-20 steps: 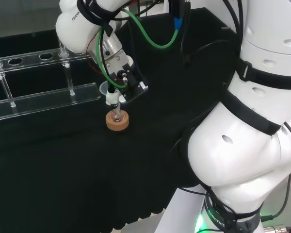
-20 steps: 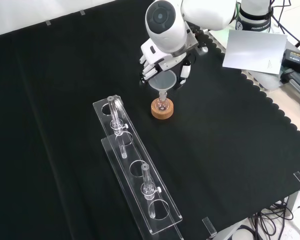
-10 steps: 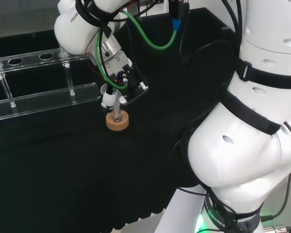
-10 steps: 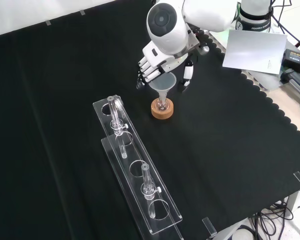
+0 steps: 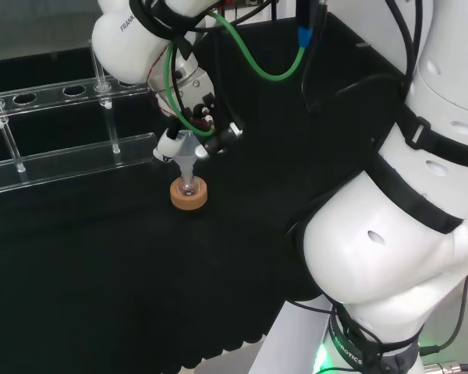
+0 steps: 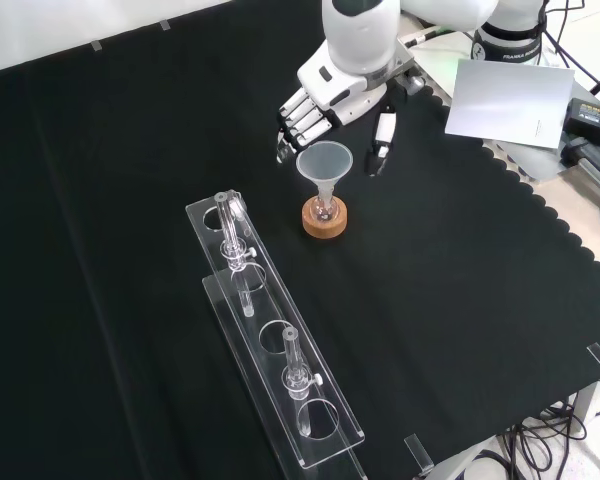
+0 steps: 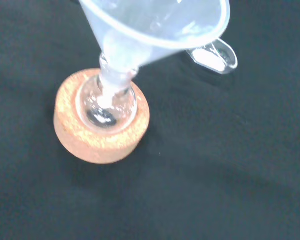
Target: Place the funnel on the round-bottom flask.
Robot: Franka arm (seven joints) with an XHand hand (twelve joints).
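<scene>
Head view, hand: the black and white hand (image 5: 189, 123) hangs at the end of the white arm, just above the funnel, at about 12 o'clock from it; I cannot tell here how its fingers stand.
Head view, funnel: a clear plastic funnel (image 5: 187, 151) stands upright, its stem going down into a small round-bottom flask (image 5: 189, 186).
Head view, stand: the flask sits in a cork ring (image 5: 189, 195) on the black cloth (image 5: 101, 273).
Front view, hand: the hand (image 6: 332, 95) has its fingers (image 6: 298, 125) straight and spread apart, holding nothing; fingers lie at 11 o'clock from the funnel (image 6: 324, 167), the thumb at 2 o'clock, both clear of its rim.
Front view, rack: a clear tube rack (image 6: 272, 345) lies at 7 o'clock from the cork ring, apart from it.
Wrist view, funnel: the cone (image 7: 155, 27) leans a little in the flask neck, a small tab (image 7: 213, 54) jutting from its rim.
Handling, judged: the funnel looks light, thin and slippery; best gripped by the cone wall under the rim, or the tab.
Handling, flask: glass, likely fragile, and easily tipped out of its ring by a sideways nudge.
</scene>
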